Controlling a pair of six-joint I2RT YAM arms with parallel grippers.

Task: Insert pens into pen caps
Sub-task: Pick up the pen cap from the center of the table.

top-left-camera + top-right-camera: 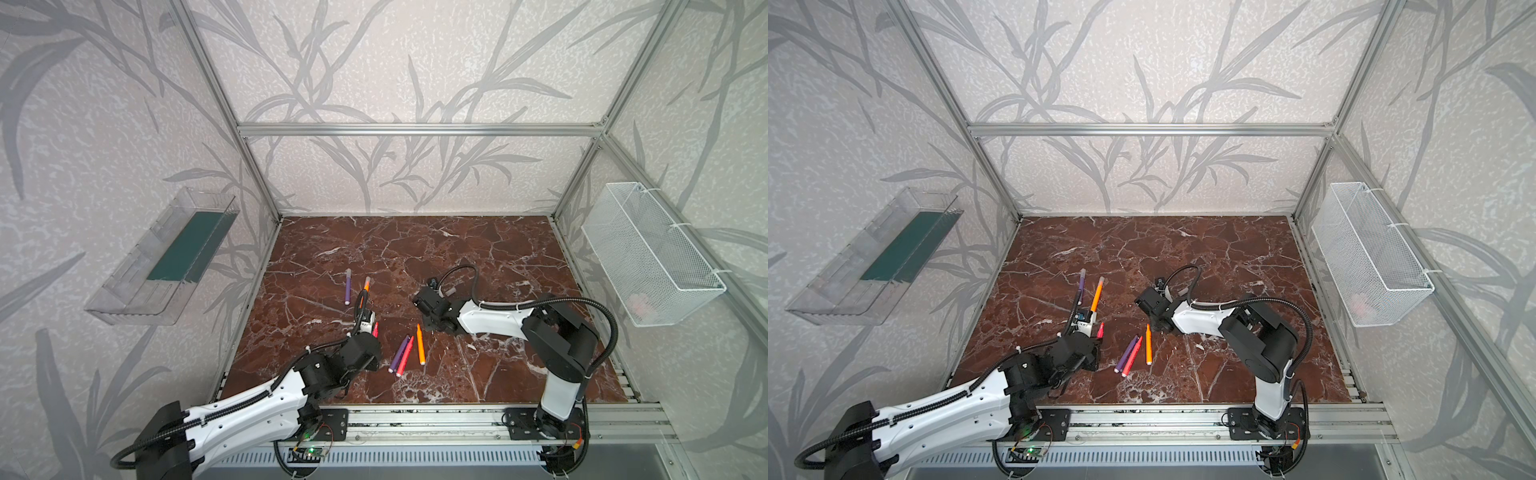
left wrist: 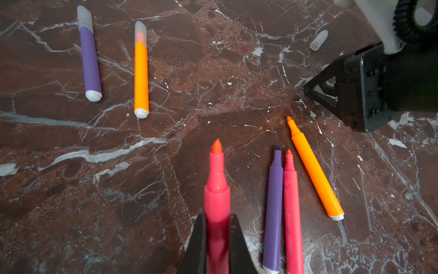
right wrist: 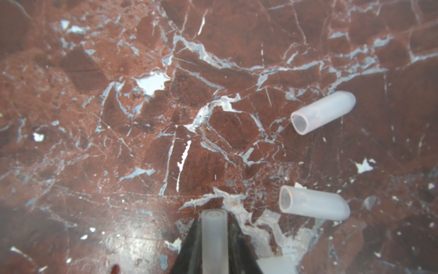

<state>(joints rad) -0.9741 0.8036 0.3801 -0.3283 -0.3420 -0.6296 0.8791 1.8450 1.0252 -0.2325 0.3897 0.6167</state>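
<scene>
Marble table in a top view carries three uncapped pens between the arms. Left wrist: left gripper clamps a pink-red pen. Right wrist: right gripper pinches a clear cap; two loose caps lie nearby.

text: I read none in any view | pens: barrels plain, no print legible | pen caps: no marking legible | brands, numbers, signs: none I can make out
</scene>
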